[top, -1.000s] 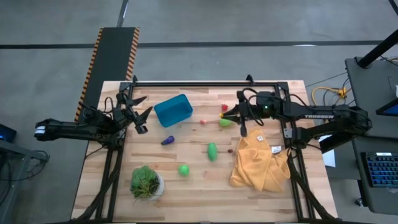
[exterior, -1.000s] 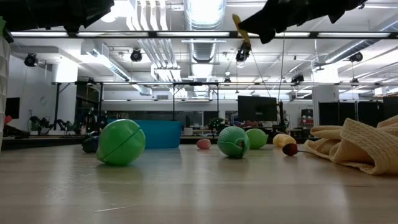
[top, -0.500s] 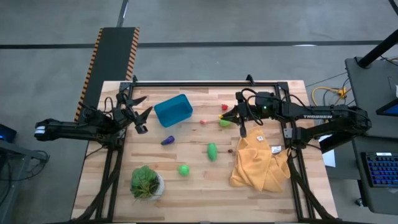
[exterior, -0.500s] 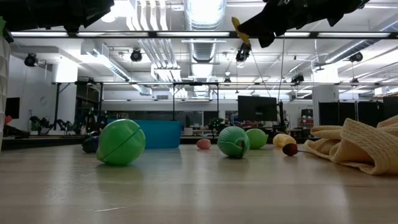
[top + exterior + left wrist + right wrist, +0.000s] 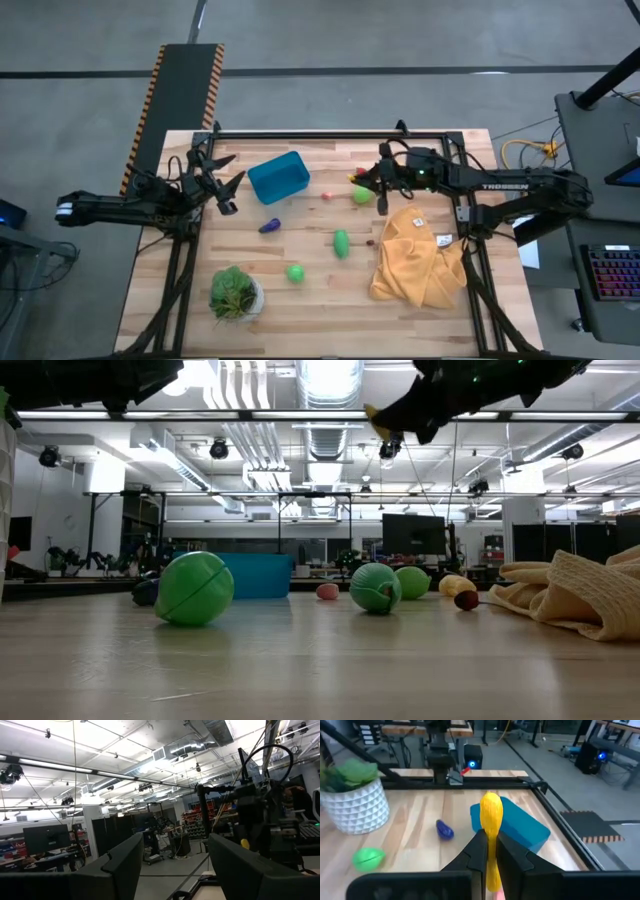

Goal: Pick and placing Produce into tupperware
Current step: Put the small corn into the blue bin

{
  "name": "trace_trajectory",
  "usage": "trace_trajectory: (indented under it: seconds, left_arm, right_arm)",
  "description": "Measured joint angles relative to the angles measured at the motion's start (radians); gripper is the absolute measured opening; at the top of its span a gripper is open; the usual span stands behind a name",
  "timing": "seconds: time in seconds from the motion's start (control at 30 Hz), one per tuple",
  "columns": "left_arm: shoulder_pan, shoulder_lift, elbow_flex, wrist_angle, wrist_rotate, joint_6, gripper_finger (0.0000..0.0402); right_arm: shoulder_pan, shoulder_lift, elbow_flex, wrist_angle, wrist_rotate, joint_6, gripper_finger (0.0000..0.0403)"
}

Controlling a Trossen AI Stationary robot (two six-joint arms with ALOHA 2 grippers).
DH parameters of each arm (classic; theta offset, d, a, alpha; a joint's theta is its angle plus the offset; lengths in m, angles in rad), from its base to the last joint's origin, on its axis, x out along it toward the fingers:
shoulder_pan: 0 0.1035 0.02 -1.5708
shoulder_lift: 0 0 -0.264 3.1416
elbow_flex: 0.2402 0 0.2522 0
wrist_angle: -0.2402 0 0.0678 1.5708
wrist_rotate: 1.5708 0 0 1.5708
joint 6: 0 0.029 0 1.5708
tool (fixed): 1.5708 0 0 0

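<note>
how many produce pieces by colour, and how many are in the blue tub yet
green: 3
purple eggplant: 1
yellow banana: 1, held off the table in the right gripper
small red or pink pieces: 3 that I can make out
total: 8
in the tupperware: 0 seen

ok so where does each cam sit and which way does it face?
High: overhead, straight down on the table; both arms show.
Low: table height, level across the produce into the room; arms overhead.
Left wrist: on the waiting left arm, facing the room past its open fingers.
Right wrist: over the table, facing the tupperware, right gripper shut on the banana.
Shared: high and right wrist both show the tupperware.
</note>
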Motion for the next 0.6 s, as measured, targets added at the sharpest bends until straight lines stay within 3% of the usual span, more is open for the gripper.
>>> trace_trajectory:
  seconds: [0.3,0.6]
  left_arm:
    - [0.000,0.000,0.001,-0.001,0.000,0.000,0.0209]
    - [0.000,0.000,0.000,0.000,0.000,0.000,0.0209]
  right_arm:
    - [-0.045,0.261,0.116,0.149,-0.018,0.030,0.0026]
    - [-0.070,0.553,0.458,-0.017,-0.088,0.093,0.0027]
